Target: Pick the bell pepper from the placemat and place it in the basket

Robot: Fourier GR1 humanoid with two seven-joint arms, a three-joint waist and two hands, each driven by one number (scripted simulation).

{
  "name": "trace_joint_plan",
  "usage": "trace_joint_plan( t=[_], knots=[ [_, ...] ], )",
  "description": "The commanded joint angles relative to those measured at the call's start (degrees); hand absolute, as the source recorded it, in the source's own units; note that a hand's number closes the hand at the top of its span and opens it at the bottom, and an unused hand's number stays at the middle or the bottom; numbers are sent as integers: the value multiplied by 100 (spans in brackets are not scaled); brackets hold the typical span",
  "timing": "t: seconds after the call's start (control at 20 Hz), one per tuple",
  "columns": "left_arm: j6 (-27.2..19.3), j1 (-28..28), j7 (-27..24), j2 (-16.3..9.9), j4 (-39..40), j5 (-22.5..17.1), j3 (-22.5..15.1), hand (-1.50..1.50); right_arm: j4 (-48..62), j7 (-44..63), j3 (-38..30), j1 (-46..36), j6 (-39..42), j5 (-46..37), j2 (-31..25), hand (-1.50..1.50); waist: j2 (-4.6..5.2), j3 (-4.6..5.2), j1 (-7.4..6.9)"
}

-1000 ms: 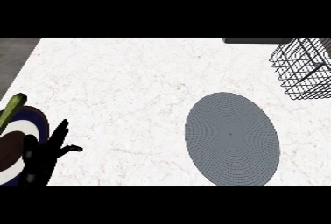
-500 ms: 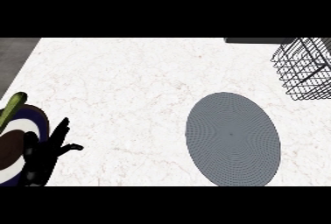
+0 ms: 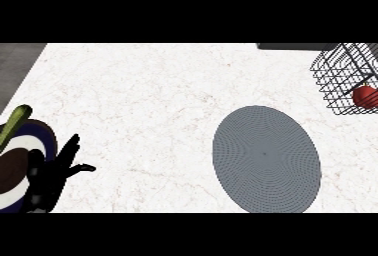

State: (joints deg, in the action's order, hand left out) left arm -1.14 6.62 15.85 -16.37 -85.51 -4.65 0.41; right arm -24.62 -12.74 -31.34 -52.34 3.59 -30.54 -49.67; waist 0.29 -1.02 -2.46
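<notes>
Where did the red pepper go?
In the head view, the red bell pepper sits inside the wire basket at the far right edge, beyond the grey placemat.

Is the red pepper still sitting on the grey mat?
No, the mat has nothing on it, and the red pepper is inside the wire basket at the right.

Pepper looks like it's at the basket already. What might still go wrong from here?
1. The red pepper shows at the wire basket right at the view's edge, so whether it sits fully inside cannot be confirmed.
2. The right hand is out of view; if it is near the basket, pulling back might catch the wires.
3. The left hand rests open beside the dark plate with a green vegetable; any move there might nudge them.
</notes>
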Motion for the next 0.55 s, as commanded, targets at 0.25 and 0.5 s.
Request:
trace_joint_plan(
  t=[0.25, 0.5],
  knots=[
    [36, 11, 234, 344, 201, 45, -272, 0, 777, 244, -633, -314, 153, 456, -840, -150, 77, 87, 41],
    [16, 113, 112, 414, 172, 37, -190, 0, 1109, -111, -951, 279, 433, 668, -1479, -150, 73, 80, 114]
  ],
)
